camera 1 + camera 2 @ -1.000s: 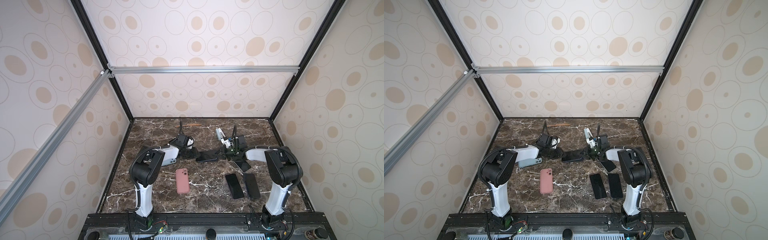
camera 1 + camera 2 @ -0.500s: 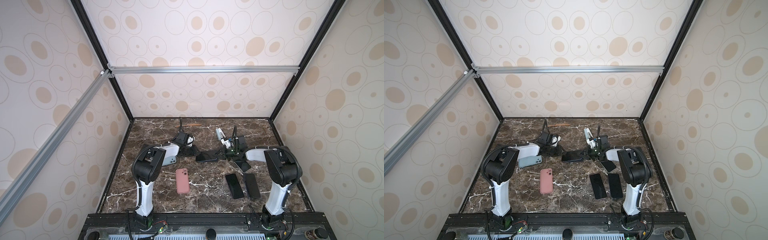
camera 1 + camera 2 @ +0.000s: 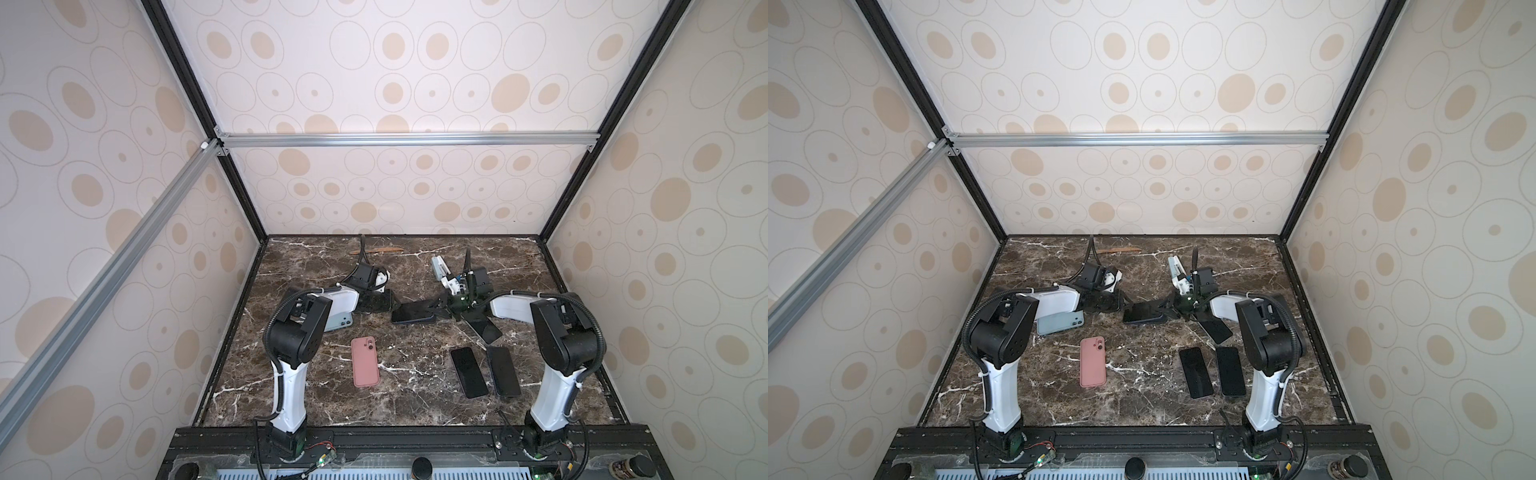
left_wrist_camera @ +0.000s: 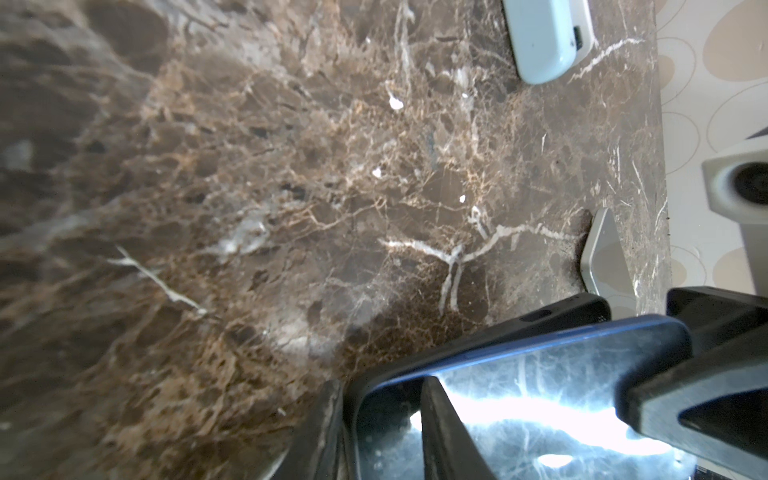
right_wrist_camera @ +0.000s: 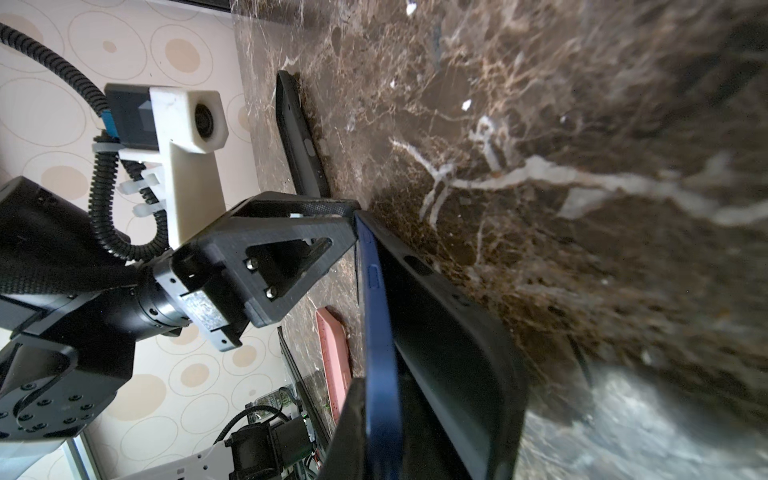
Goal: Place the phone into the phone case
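The blue phone (image 3: pixel 409 313) is held low over the marble table (image 3: pixel 415 399), mid-table between the two arms, and is only partly in the black case (image 5: pixel 457 353). In the right wrist view its rounded blue edge meets the case wall at one end and stands proud of it along the rest. The right gripper (image 3: pixel 436 309) is clamped tight on the end of the phone toward its own arm, one finger across the glass. I read that hold as an anchor, steadying the pair so the other arm has something to push against. The left gripper (image 5: pixel 353 212) has its tips at the opposite end, jaws a little apart and astride the corner. Whether they actually bite I cannot tell. That placement would suit pressing the loose corner into the rim.

The screen is glossy glass mirroring the veined marble, so it is likely slippery under the hard, ribbed plastic fingers. The case is matte and thin-walled, with button and port cut-outs – probably flexible enough to snap over. A second black case (image 5: pixel 299 133) lies flat just beyond the left gripper, and a pink case (image 3: pixel 365 361) lies well apart, nearer the front
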Robot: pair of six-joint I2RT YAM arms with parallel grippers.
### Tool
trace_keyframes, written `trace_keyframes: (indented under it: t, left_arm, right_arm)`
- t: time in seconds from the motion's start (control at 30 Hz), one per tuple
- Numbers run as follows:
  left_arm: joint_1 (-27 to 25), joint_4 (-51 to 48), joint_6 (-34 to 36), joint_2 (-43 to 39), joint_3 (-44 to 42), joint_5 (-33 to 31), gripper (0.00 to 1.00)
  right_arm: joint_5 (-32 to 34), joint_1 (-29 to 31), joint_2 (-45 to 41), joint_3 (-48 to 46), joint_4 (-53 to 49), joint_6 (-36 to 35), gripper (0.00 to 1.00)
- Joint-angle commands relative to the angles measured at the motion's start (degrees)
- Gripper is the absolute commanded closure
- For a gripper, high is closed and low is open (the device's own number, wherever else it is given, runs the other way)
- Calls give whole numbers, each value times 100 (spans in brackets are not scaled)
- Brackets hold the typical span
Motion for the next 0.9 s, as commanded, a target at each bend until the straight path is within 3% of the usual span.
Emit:
trace_keyframes:
  t: [0.0,0.3,0.63,0.87]
  left_arm:
    - [-291,-606,247,454,-164,-260,69]
    - [-286,-716,343,565,-166,-655,71]
    - [-281,-822,456,98,-166,-986,69]
    - [-204,-918,502,-295,-335,-1205,62]
  right_arm:
    - [752,201,27,88,-1087,-154,88]
    - [1231,228,-143,486,-1813,-348,70]
    - [1455,260,-318,819,-2093,-350,62]
    - [1623,265,-456,858,-2360,-367,54]
